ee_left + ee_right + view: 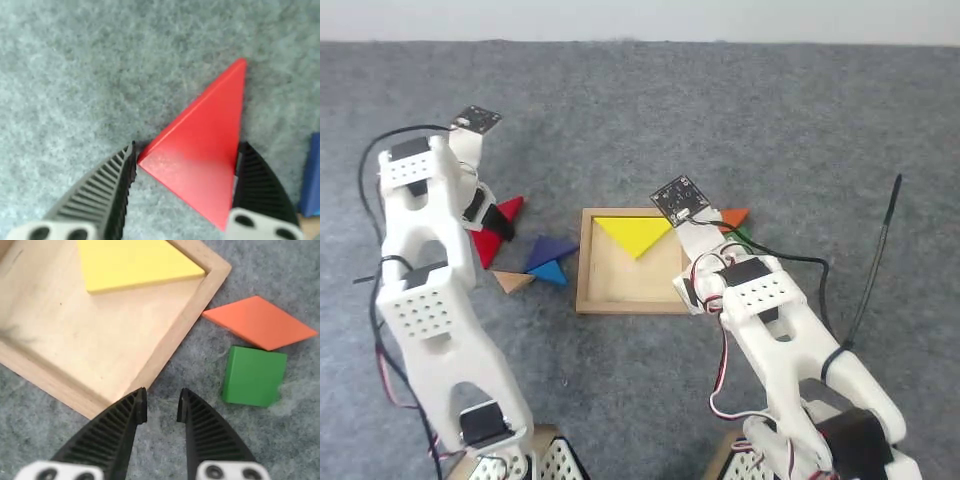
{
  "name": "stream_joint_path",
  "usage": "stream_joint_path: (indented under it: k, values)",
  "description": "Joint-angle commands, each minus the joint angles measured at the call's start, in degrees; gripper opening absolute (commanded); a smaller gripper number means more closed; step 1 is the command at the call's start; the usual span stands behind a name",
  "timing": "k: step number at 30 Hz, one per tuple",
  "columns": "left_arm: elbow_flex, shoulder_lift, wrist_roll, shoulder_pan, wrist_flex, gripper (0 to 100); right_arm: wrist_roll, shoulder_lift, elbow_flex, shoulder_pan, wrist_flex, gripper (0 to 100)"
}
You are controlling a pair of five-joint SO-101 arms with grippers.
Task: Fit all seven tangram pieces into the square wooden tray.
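the left gripper (185,175) is spread open low over the grey mat (75,60), with one jaw on each side of the red triangle (205,145). one finger is laid against a straight edge and the other is just beside a corner, so the piece is bracketed rather than clamped, apparently ready to be pinched. the triangle lies flat on the mat, left of the wooden tray (582,270) and apart from it. between it and the tray, a dark blue piece (552,250), a light blue triangle (550,271) and a tan triangle (512,281) are clustered.

the right gripper (161,407) is held over bare mat just outside the tray's right rim, its jaws only narrowly parted and nothing held between them. off the tray's far right corner, an orange parallelogram (260,322) and a green square (254,376) are laid close together.

inside the tray, a yellow triangle (135,262) is seated with its long side along the far rim and one tip in the far right corner, which leaves the near half free. six pieces are judged to remain outside.
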Motion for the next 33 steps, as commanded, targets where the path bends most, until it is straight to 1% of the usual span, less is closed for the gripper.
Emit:
stream_joint_path:
  k: [1,7,13,26,30,33]
  values:
    - [0.2,0.6,-1.8,-0.2,-0.6,30,0.0,-2.2,-0.3,-0.1,-1.1,11.2]
    - [0.1,1.1,-1.4,-0.7,0.0,30,0.0,-2.2,-0.3,-0.1,-1.1,11.2]
    - [0.2,1.2,0.5,-0.7,1.5,30,0.0,-2.2,-0.3,-0.1,-1.1,11.2]
    - [0.3,-0.2,0.4,-1.1,1.6,9,0.0,-2.2,-0.3,-0.1,-1.1,11.2]
    - [0.4,-3.4,0.3,-1.1,4.5,8,0.0,-2.2,-0.3,-0.1,-1.1,11.2]
    - [0.5,-6.3,0.3,-1.1,5.2,8,0.0,-2.2,-0.3,-0.1,-1.1,11.2]
